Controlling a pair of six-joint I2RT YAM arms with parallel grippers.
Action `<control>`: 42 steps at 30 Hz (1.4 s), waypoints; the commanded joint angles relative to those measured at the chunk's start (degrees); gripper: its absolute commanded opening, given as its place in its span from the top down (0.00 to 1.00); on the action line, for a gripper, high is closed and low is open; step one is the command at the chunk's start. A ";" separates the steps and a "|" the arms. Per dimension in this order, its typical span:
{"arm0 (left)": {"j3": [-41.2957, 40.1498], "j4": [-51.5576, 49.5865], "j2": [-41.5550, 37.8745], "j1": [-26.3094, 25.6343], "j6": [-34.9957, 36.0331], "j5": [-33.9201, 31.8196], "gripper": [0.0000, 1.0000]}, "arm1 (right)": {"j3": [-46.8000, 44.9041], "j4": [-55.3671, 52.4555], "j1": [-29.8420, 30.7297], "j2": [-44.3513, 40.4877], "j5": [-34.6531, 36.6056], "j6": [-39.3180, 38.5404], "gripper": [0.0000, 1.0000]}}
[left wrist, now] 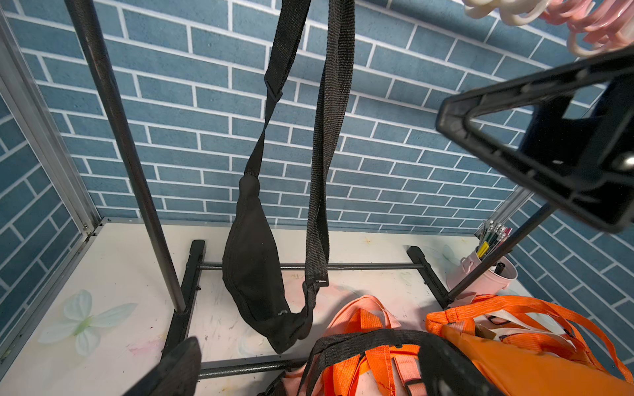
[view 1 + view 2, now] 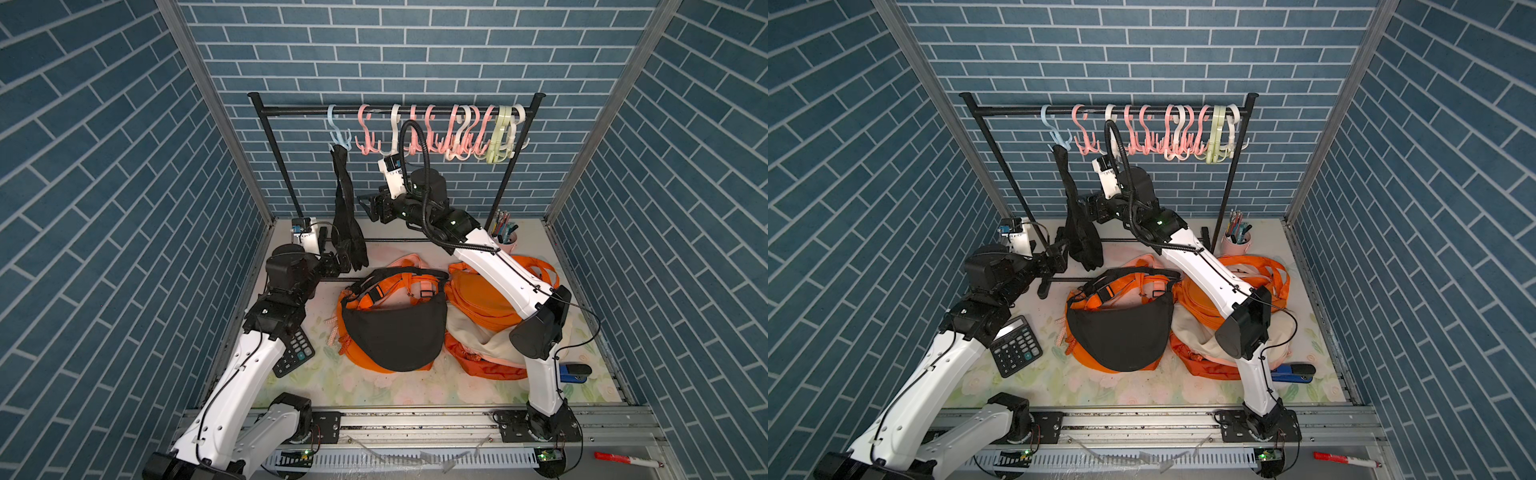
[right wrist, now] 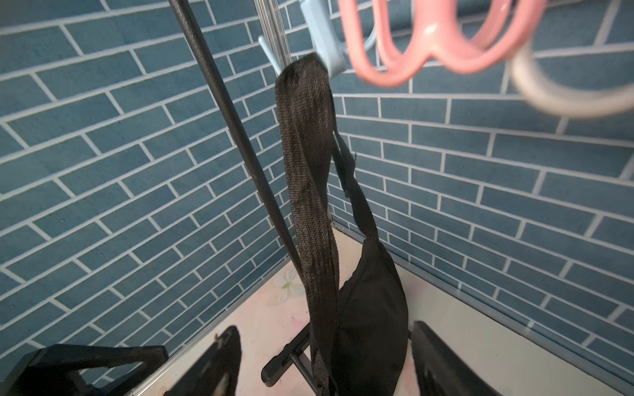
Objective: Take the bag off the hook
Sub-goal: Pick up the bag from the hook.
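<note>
The rack (image 2: 505, 183) stands along the far edge of the table (image 2: 374, 386). Its rail (image 2: 291, 110) carries a row of plastic hooks.

**Task object.** The black bag (image 2: 347, 216) hangs by its strap (image 3: 305, 144) from the light-blue hook (image 2: 337, 133), the hook nearest the left end of the rail. The bag is not off the hook. Its pouch hangs low, close above the table near the far left corner. Both top views show this.

**Left gripper.** The left gripper (image 2: 340, 262) sits low beside the bottom of the pouch. Its fingers (image 1: 178, 370) are spread wide and grasp nothing.

**Right gripper.** The right gripper (image 2: 368, 208) is raised beside the strap, on the side toward the table's right edge. In the right wrist view its fingers (image 3: 212, 363) stand apart, one on each side of the hanging bag, with a gap visible at each. The grip is released.

**Other items.**
- A pile of orange bags (image 2: 482, 303), topped by a black one (image 2: 395, 332), covers the centre of the table.
- A calculator (image 2: 1015, 345) lies near the left edge.
- A pink pen cup (image 2: 507, 241) stands at the far right corner.
</note>
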 commanded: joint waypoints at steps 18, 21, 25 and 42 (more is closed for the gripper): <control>-0.86 1.19 -1.06 0.24 0.37 -0.13 0.01 | 17.17 2.44 2.22 18.34 7.11 1.47 0.27; -0.86 1.18 -1.07 0.24 0.46 -0.30 0.01 | 17.50 2.71 2.21 19.01 9.45 0.95 0.29; -0.86 1.17 -1.06 0.22 0.72 -0.48 0.01 | 16.70 1.76 2.06 18.28 12.81 -0.69 0.30; -0.69 1.49 1.48 0.24 0.27 -0.48 0.01 | 3.71 4.38 -0.82 8.60 19.93 -5.38 1.00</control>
